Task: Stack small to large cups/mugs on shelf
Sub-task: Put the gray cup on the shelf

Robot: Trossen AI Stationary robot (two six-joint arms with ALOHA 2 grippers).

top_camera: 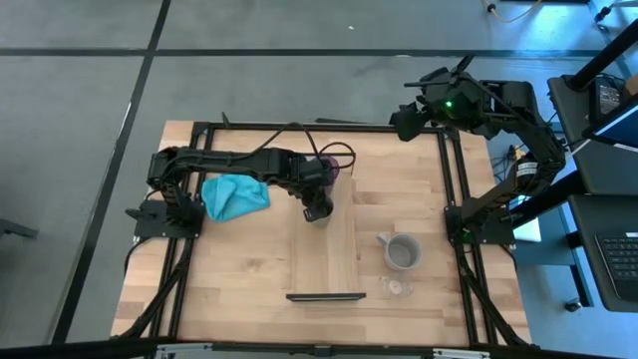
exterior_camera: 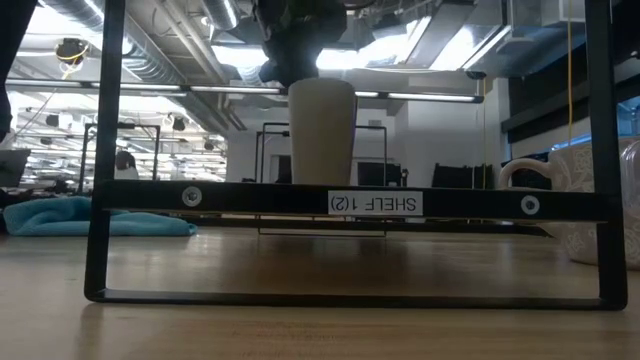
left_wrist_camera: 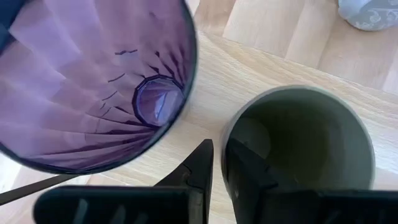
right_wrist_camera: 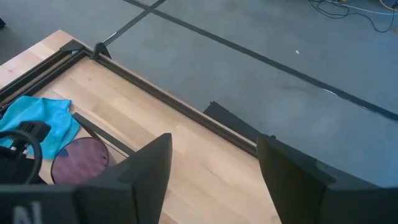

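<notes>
I have the left gripper (top_camera: 317,209) over the far end of the shelf (top_camera: 324,261), its fingers pinching the rim of the small olive cup (left_wrist_camera: 298,140): the left wrist view shows one finger inside the cup wall and the other outside, so I log it as grasping the cup. In the low view the cup (exterior_camera: 322,130) hangs from the gripper with its base at, or just above, the shelf board; the front rail hides the contact, so I cannot tell whether it is seated. The purple tumbler (left_wrist_camera: 93,81) stands upright just beside the olive cup, at the far end of the shelf near the teal cloth (top_camera: 234,194). The grey mug (top_camera: 401,251) sits on the table to the right of the shelf, not on it, handle pointing away from the front edge. The tiny clear glass (top_camera: 399,287) stands on the table just in front of the mug, also off the shelf. The right gripper (top_camera: 407,120) waits at the far right corner of the table, fingers spread apart and holding nothing. My judgement on progress: tumbler placed, olive cup being set down or nearly so, mug and glass untouched. Roughly half remains, and the size ordering on the shelf is not yet checkable.
</notes>
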